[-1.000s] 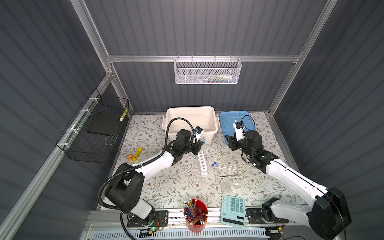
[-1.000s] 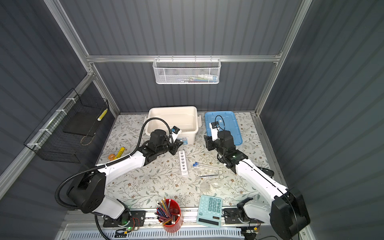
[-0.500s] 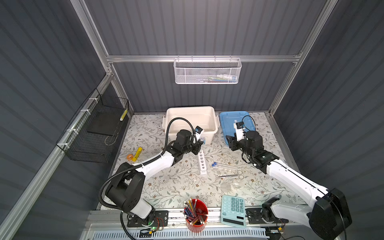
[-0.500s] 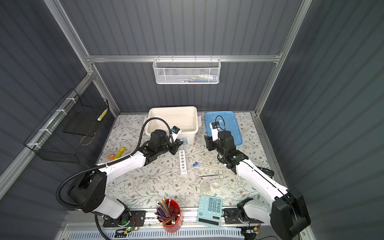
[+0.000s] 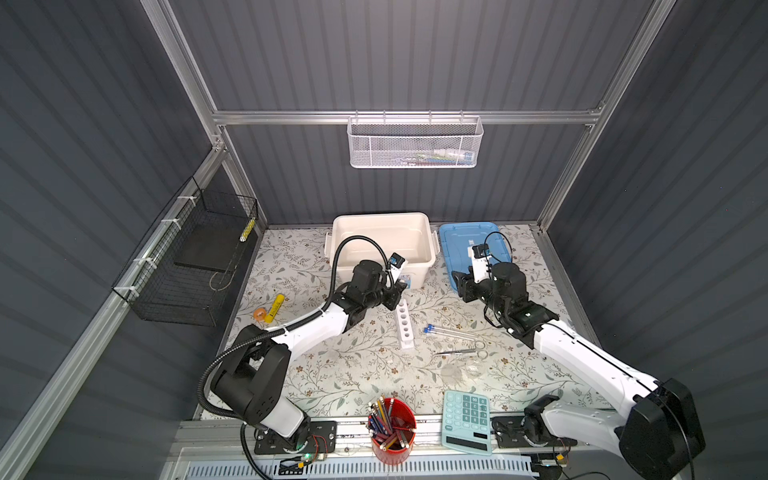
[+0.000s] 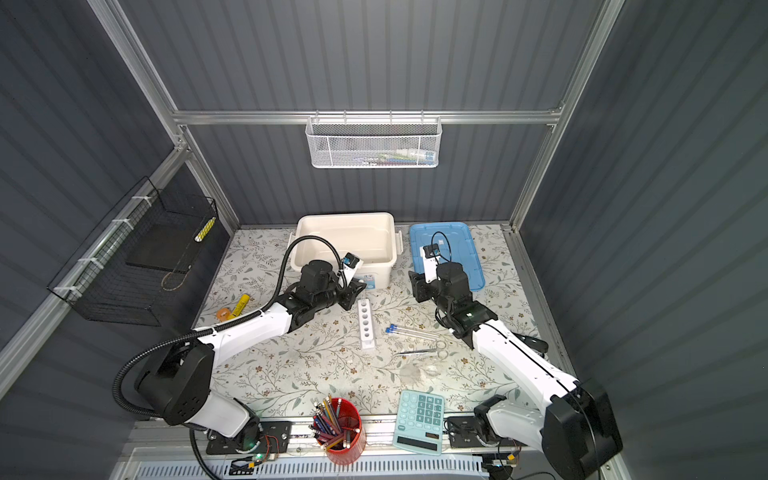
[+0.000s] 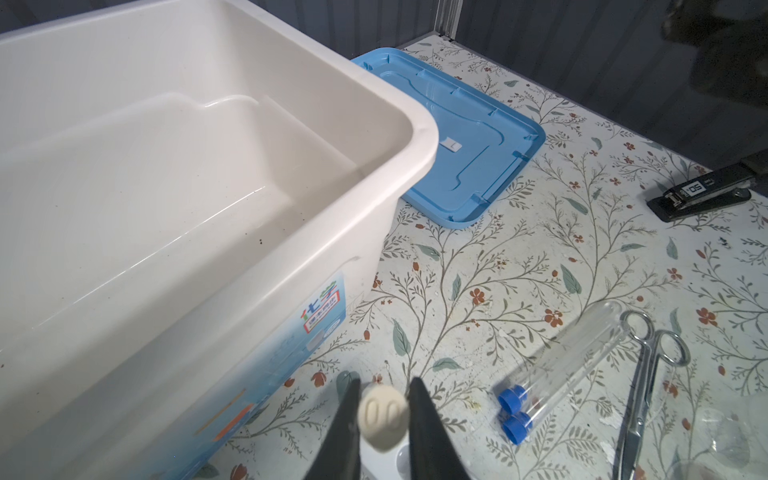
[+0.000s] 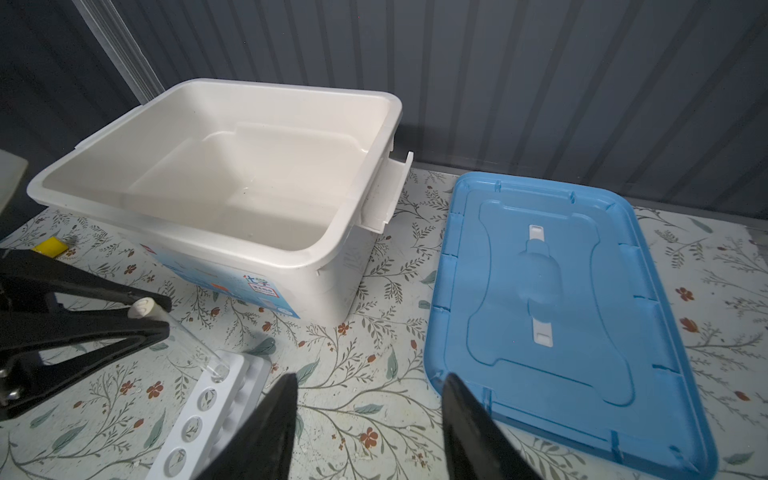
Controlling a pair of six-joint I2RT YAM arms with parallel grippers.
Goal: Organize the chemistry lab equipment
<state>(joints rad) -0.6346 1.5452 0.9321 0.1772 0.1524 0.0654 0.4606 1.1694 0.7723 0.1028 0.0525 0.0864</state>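
Over the rear end of the narrow white rack with round holes (image 5: 404, 324), the left end effector (image 7: 385, 380) stood with its jaws narrow, one on each side of the cream stopper of a clear glass test tube (image 8: 187, 345). Whether they pressed the stopper or only flanked it could not be told. The tube leaned, and its rounded bottom sat in the rack's rearmost hole.

The right end effector (image 8: 370, 376) hovered with its jaws well apart and nothing between them. It hung above the flowered table (image 5: 332, 374), between the rack and the near edge of the flat blue plastic lid (image 5: 457, 241).

The rack lay near the middle of the table, just in front of the rectangular white plastic bin (image 5: 382, 216) at the rear edge. The lid lay flat beside the bin, toward the rear right corner.

Right of the rack, two clear blue-capped test tubes (image 5: 446, 331) lay side by side and touching, caps toward the rack. A thin silver scissors-like tool (image 5: 461, 352) lay just beside them on the side of the front edge, its ring handles pointing right. The small clear glass funnel and dishes (image 5: 461, 369) showed only faintly, nearer the front edge.

At the front edge stood a red cup of pencils (image 5: 392, 428), with a pale teal calculator (image 5: 465, 419) to its right.
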